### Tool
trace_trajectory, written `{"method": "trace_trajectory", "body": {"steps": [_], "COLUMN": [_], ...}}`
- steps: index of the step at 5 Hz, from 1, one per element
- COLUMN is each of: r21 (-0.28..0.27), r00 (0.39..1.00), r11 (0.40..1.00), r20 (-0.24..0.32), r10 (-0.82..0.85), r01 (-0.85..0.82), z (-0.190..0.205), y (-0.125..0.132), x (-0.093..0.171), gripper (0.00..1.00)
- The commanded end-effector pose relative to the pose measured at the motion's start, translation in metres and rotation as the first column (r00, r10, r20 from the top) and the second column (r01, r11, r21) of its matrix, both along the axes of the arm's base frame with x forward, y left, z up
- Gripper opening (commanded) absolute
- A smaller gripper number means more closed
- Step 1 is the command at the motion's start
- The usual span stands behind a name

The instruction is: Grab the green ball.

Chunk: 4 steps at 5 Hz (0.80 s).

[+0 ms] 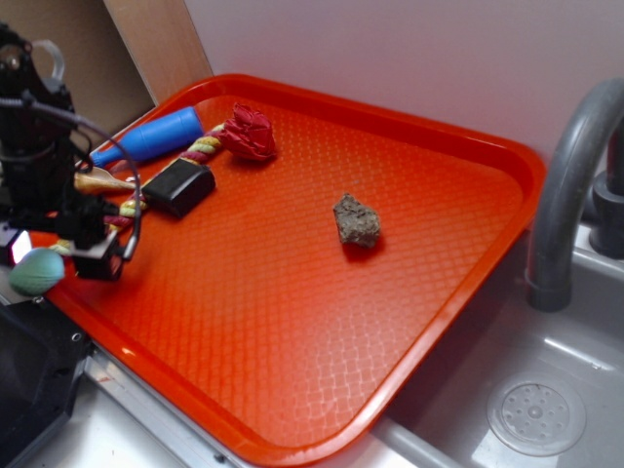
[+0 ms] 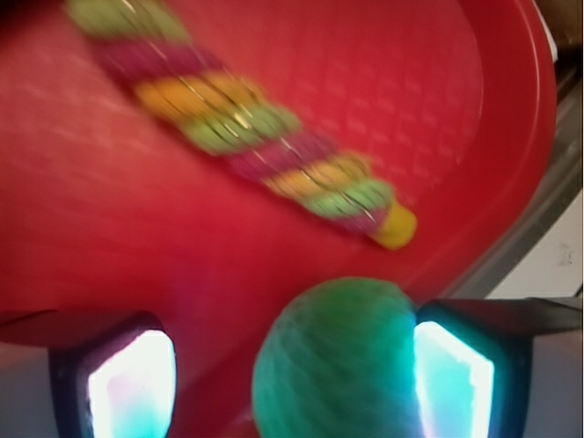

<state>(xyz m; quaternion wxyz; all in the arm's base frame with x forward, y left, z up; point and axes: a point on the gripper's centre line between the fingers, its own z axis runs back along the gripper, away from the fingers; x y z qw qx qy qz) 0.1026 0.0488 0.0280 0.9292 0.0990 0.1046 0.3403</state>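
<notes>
The ball (image 2: 338, 360) is seen between the released jaws, touching one pad (image 2: 453, 376), at the tray's (image 1: 458, 244) nine o'clock edge

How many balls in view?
1: the green ball at the tray's left edge, between the gripper fingers. The arm may hide others.

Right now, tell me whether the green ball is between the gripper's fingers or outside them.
Between them. In the wrist view the green ball touches one finger, with a gap to the other, so the gripper is open.
</notes>
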Motion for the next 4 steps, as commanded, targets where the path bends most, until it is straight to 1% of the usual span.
{"method": "trace_trajectory", "body": {"steps": [1, 2, 3, 4], "r21": [0.009, 0.003, -0.022, -0.050], "r00": [0.998, 0.992, 0.939, 0.879], "r11": [0.998, 0.993, 0.949, 0.909], "r20": [0.005, 0.038, 0.160, 0.283], "r10": [-0.064, -0.122, -0.306, -0.384], "r01": [0.064, 0.122, 0.313, 0.413], "z": [0.007, 0.018, 0.067, 0.120], "y": [0.007, 0.005, -0.015, -0.038], "x": [-0.026, -0.017, 0.013, 0.040], "gripper": [0.00, 0.00, 0.00, 0.00]}}
